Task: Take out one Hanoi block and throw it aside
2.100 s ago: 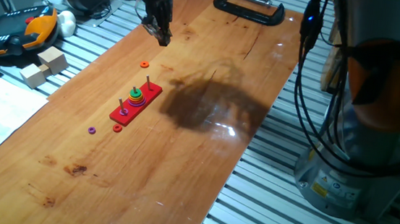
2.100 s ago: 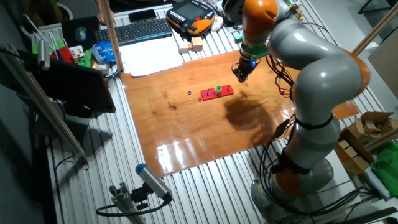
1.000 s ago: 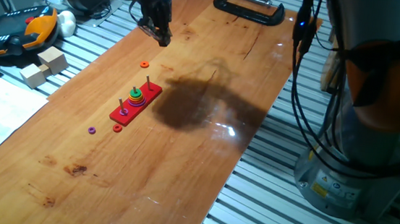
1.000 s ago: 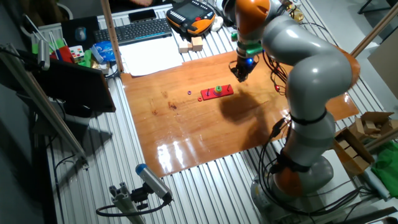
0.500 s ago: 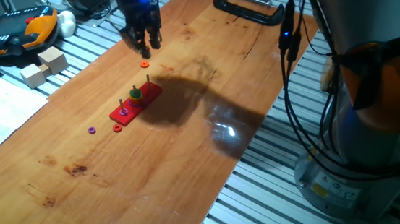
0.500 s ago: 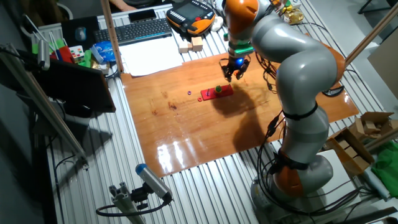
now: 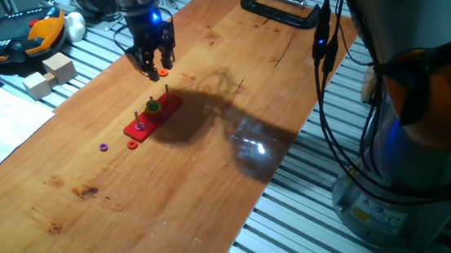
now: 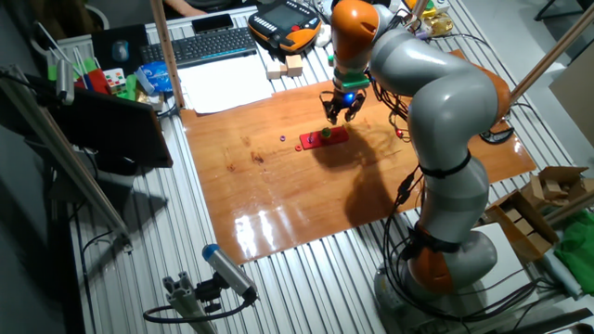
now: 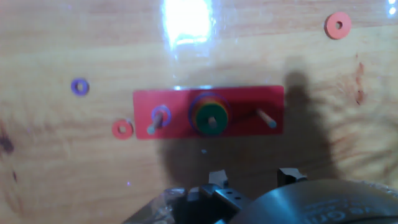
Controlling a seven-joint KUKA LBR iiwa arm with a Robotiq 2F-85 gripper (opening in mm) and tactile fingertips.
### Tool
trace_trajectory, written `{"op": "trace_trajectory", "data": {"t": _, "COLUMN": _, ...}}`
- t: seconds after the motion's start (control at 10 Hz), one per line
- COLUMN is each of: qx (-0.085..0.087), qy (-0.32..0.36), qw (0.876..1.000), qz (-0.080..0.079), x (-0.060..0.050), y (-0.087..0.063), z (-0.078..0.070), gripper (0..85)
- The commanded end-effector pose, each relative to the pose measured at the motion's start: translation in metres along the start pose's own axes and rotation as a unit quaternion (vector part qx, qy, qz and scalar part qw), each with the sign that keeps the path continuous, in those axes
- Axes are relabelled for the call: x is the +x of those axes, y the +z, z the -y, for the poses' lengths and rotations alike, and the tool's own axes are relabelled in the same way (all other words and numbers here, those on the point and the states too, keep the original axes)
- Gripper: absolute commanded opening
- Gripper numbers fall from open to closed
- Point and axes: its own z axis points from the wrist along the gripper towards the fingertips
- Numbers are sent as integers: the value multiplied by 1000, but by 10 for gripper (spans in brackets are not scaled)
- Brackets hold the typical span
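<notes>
The Hanoi block (image 9: 210, 121) is a dark green disc on top of a small stack of rings on the middle peg of the red peg base (image 9: 249, 101). In the fixed views the block (image 7: 153, 103) (image 8: 327, 133) sits on the base (image 7: 139, 130) (image 8: 312, 142). My gripper (image 7: 153, 69) (image 8: 336, 115) hovers just beyond the base, above the wood. In the hand view the gripper (image 9: 254, 179) is open with nothing between its fingertips (image 9: 217, 180), a little short of the base.
A small purple ring (image 9: 160, 115) sits on the left peg; the right peg (image 9: 267, 118) is bare. Loose on the table lie a purple ring (image 9: 79, 86), a red ring (image 9: 122, 129) and an orange ring (image 9: 337, 25). A black clamp (image 7: 281, 8) grips the far edge.
My gripper has travelled from the far part of the table toward the peg base and come lower. The rings and base have not moved.
</notes>
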Motion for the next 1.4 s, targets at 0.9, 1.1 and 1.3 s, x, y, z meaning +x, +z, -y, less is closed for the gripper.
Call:
{"op": "trace_trajectory", "data": {"t": 0.9, "qx": 3, "qy": 16, "qw": 1000, "qz": 18, "x": 1, "y": 23, "z": -15, "gripper": 507}}
{"op": "trace_trajectory", "data": {"t": 1.1, "qx": 19, "qy": -15, "qw": 1000, "qz": 18, "x": 1, "y": 23, "z": -15, "gripper": 507}}
{"op": "trace_trajectory", "data": {"t": 1.3, "qx": 40, "qy": -31, "qw": 999, "qz": 5, "x": 1, "y": 23, "z": -15, "gripper": 507}}
